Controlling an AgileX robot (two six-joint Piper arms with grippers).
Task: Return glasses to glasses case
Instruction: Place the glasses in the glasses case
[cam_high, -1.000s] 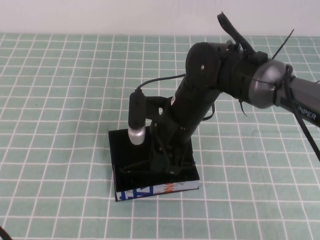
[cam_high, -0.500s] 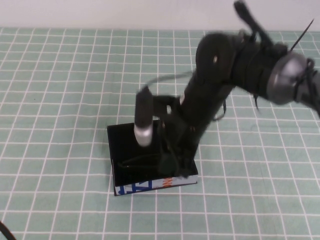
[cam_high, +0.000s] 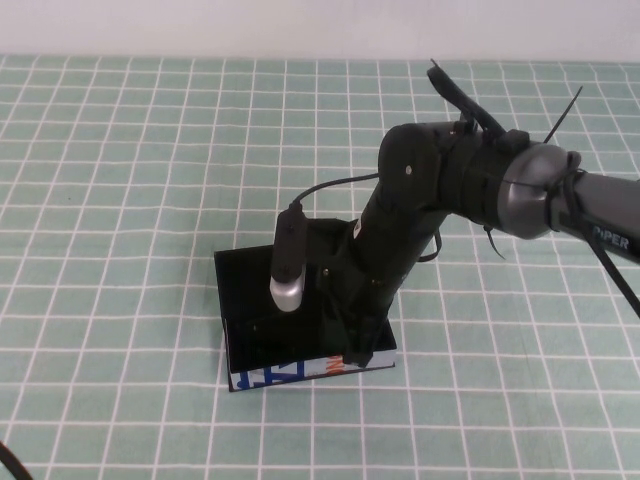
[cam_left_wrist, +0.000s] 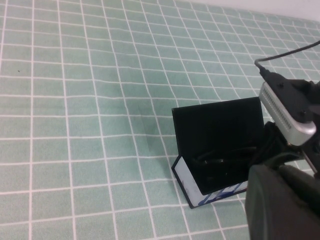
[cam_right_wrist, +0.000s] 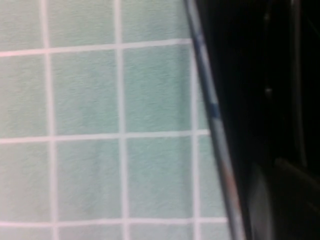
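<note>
The glasses case (cam_high: 250, 300) stands open at the middle of the table, with its white strip with blue and orange print (cam_high: 290, 373) facing me. My right gripper (cam_high: 356, 348) reaches down into the case at its front right corner. The glasses (cam_left_wrist: 222, 160) lie inside the case and show as glossy black bars in the left wrist view. The right wrist view shows the case's printed edge (cam_right_wrist: 215, 130) and its dark inside. My left gripper (cam_left_wrist: 280, 205) is a dark blurred mass low on the right in its own view, away from the case.
The table is covered with a green cloth with a white grid (cam_high: 120, 200). The right arm's silver wrist camera (cam_high: 286, 290) hangs over the case. A pale wall (cam_high: 200, 25) runs along the far edge.
The right arm swung up and blurred half a second ago. It now sits lower and nearer the case's front right corner. The thin outline of the glasses no longer shows in the high view.
</note>
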